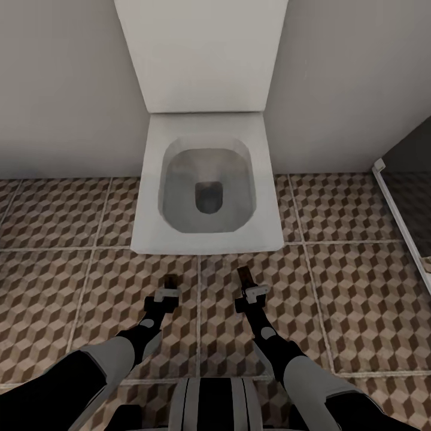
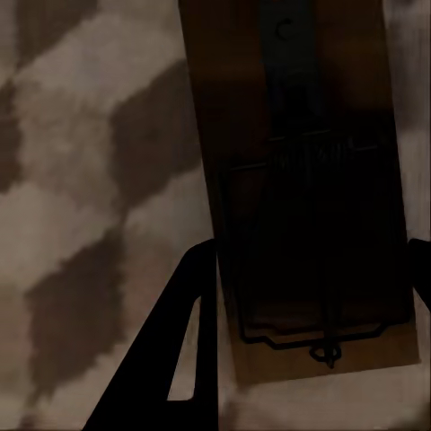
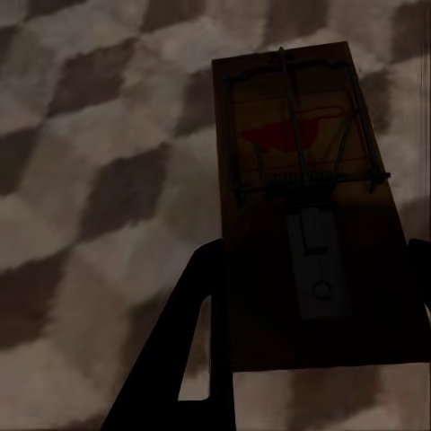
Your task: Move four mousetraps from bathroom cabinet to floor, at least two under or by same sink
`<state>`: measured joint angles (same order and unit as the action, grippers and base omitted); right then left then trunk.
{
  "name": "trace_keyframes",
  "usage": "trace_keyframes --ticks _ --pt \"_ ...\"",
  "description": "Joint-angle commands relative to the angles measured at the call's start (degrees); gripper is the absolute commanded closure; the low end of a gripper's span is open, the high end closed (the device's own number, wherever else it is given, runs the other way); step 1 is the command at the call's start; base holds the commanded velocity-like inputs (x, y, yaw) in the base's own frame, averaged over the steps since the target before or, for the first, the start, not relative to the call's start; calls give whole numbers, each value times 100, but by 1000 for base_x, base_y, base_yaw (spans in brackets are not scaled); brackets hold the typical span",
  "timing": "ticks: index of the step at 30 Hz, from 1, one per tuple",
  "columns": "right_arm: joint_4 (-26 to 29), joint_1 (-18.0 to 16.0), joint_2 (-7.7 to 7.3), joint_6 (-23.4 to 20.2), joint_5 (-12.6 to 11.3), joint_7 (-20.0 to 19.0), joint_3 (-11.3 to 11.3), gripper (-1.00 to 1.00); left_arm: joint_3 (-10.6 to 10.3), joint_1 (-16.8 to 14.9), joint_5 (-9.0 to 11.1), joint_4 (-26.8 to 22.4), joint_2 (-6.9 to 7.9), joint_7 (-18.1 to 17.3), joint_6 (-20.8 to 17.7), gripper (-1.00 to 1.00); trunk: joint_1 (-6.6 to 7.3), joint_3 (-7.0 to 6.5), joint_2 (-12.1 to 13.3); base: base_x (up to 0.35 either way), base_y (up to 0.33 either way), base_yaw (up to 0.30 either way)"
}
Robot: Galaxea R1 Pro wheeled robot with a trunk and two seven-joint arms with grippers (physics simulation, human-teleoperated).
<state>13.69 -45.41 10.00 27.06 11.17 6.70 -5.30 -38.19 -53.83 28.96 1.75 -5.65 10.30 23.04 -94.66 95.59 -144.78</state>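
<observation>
The bathroom floor (image 1: 359, 287) spreads across the lower head view, large square tiles in a brown, beige and white cube pattern with pale grout lines. It meets a plain grey wall (image 1: 60, 84) at the back. Against that wall stands a white toilet (image 1: 206, 179), its flat cistern panel rising above a square, open bowl with grey water at the bottom. At the right edge a dark panel with a white frame (image 1: 401, 221) runs slantwise down to the floor.

Both arms reach forward from the bottom of the head view, held above the tiles just in front of the toilet. The left claw (image 1: 170, 286) is clamped on the left mousetrap (image 1: 171, 280), a small brown board sticking out past the fingertips toward the toilet. In the left wrist view that trap (image 2: 305, 206) sits between the two dark fingers (image 2: 180, 341), its wire frame and dark metal bar facing the camera, the tiles blurred behind it.

The right claw (image 1: 248, 288) is clamped on the right mousetrap (image 1: 244, 278), also pointing toward the toilet. In the right wrist view this board (image 3: 310, 215) shows a red mark under the wire bail at its far end, a grey metal plate nearer the fingers (image 3: 202, 350).
</observation>
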Motion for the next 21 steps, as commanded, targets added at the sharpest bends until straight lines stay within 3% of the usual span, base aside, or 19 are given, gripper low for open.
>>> trace_keyframes --ticks 1,15,21 --pt "-6 -3 0 2 52 60 -23 100 -48 -3 14 18 -5 35 25 100 -1 3 -1 164 -104 0" --pt "-6 -3 0 -16 52 129 -23 100 -48 -1 14 18 -6 42 25 100 -1 3 -1 167 -21 0" --pt "-6 -3 0 -263 52 142 -23 100 -48 1 14 18 -6 35 25 100 -1 3 -1 144 0 0"
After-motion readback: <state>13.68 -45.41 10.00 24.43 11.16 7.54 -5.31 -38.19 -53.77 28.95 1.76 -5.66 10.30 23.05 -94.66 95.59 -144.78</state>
